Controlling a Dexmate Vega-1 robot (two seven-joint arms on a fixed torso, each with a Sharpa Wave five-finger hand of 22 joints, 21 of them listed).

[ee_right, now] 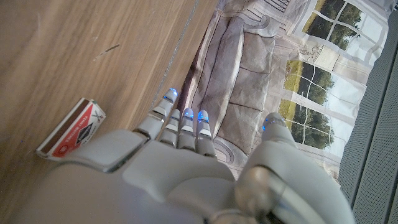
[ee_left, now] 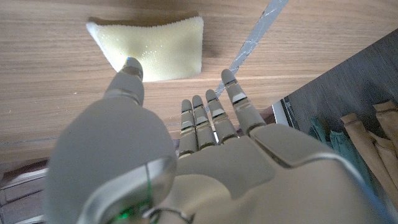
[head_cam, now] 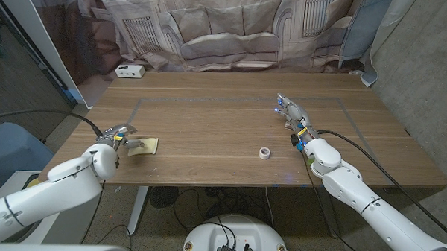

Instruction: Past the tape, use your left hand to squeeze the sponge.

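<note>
A pale yellow sponge (head_cam: pixel 146 146) (ee_left: pixel 155 45) lies on the wooden table near its front left corner. My left hand (head_cam: pixel 117 135) (ee_left: pixel 205 143) hovers just beside it with its fingers stretched out and apart, holding nothing. The thumb tip (ee_left: pixel 131 67) reaches over the sponge's near edge; contact cannot be told. A strip of grey tape (ee_left: pixel 256 34) (head_cam: pixel 137 107) runs along the table next to the sponge. My right hand (head_cam: pixel 292 115) (ee_right: pixel 180 155) hovers above the table's right side, fingers straight, empty.
A small roll of tape (head_cam: pixel 265 152) sits near the front middle. A matchbox (ee_right: pixel 71 127) lies beside my right hand. A white box (head_cam: pixel 128 71) stands at the back left. Grey tape lines (head_cam: pixel 239 100) outline a rectangle on the table.
</note>
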